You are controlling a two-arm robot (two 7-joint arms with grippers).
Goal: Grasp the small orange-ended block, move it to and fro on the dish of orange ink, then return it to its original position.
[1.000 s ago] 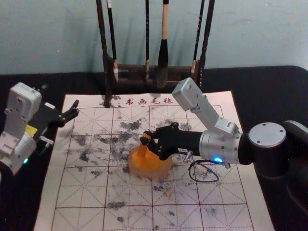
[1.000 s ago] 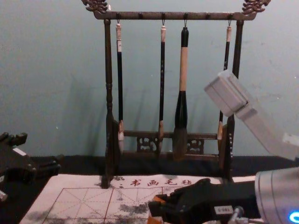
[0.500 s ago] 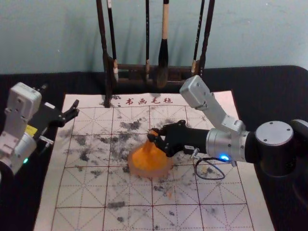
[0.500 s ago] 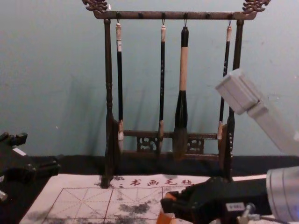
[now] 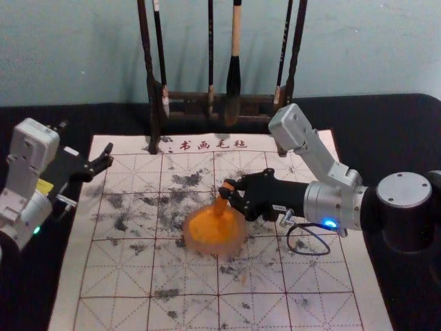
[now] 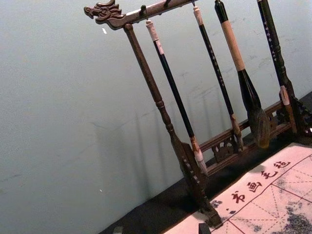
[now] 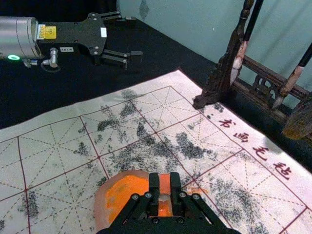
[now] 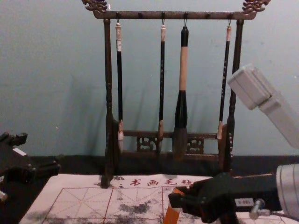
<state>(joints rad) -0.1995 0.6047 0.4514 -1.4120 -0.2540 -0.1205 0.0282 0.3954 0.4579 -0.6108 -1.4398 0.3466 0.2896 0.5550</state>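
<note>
Black right gripper (image 5: 231,194): we see it tilted slightly down over the middle of the sheet, reaching in from the right; its fingers are closed on the block's upper part, pinching it from both sides.
Silver-and-black right arm (image 5: 333,205): it slopes gently down over the sheet's right side, with a blue light glowing at the wrist.
Black left gripper (image 5: 87,136): we find it parked at the sheet's left edge, fingers spread wide with nothing between them.
Narrow orange block (image 5: 222,198): one, straight-sided, held at a tilt over the dish, its lower end down at the orange ink; we cannot tell how deep it goes.
Round, pale-rimmed dish (image 5: 195,247): one, with bright orange ink (image 5: 207,227) smeared unevenly inside.
Hanging brushes: we count four, three slender dark-handled ones (image 8: 119,84) (image 8: 162,84) (image 8: 224,88) and one thick brush (image 8: 183,70) with a bare-wood band and a glossy black flare.
Dark wooden rack (image 8: 108,74): one, with turned posts, openwork panels and carved ends on its top bar.
Pale rectangular sheet (image 5: 110,276): one, ruled with a red grid, blotched with grainy black smudges and lettered with four characters (image 5: 213,145) along its far edge.
Black tabletop (image 5: 406,131): matt and dark under the sheet.
</note>
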